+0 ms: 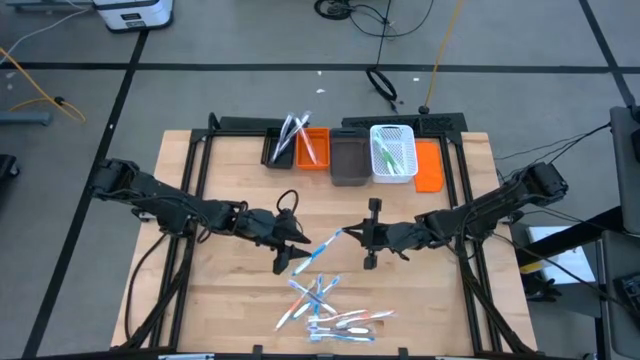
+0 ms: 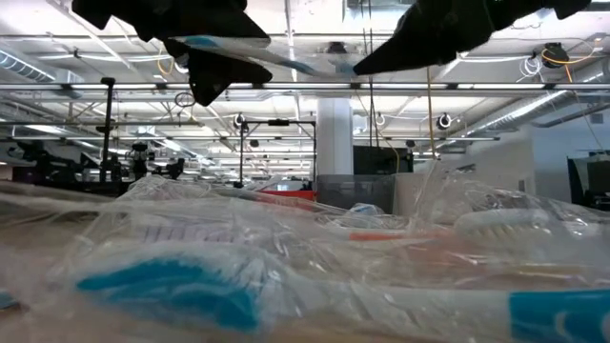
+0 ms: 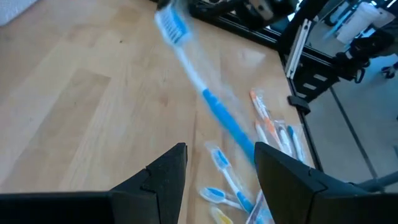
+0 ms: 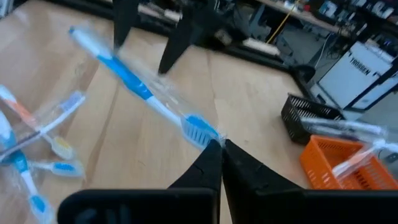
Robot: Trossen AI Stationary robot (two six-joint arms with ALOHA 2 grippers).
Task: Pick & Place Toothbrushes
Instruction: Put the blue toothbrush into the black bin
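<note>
A blue-and-white toothbrush (image 1: 322, 246) in a clear wrapper hangs above the table's middle between my two grippers. My right gripper (image 1: 347, 235) is shut on its bristle end. My left gripper (image 1: 292, 255) stands open at its handle end, and in the left wrist view the blue handle (image 3: 233, 127) runs down behind one finger (image 3: 273, 165). A loose pile of wrapped toothbrushes (image 1: 330, 312) lies flat on the wood near the front edge, below the held one. My right gripper pinches the wrapper's end right beside the bristle head (image 4: 204, 134) between its two fingertips. It comes from the table's right, nearly level, roughly in line with the brush. The toothbrush is lifted clear and slants away toward my left gripper. Whether my left gripper touches the handle, I cannot tell.
Along the far edge stands a row of bins: a black one (image 1: 277, 150) and an orange one (image 1: 314, 150) holding toothbrushes, a grey one (image 1: 348, 162), a white basket (image 1: 393, 155) with green ones, and an orange one (image 1: 429, 167). Bare wood lies left and right of the pile.
</note>
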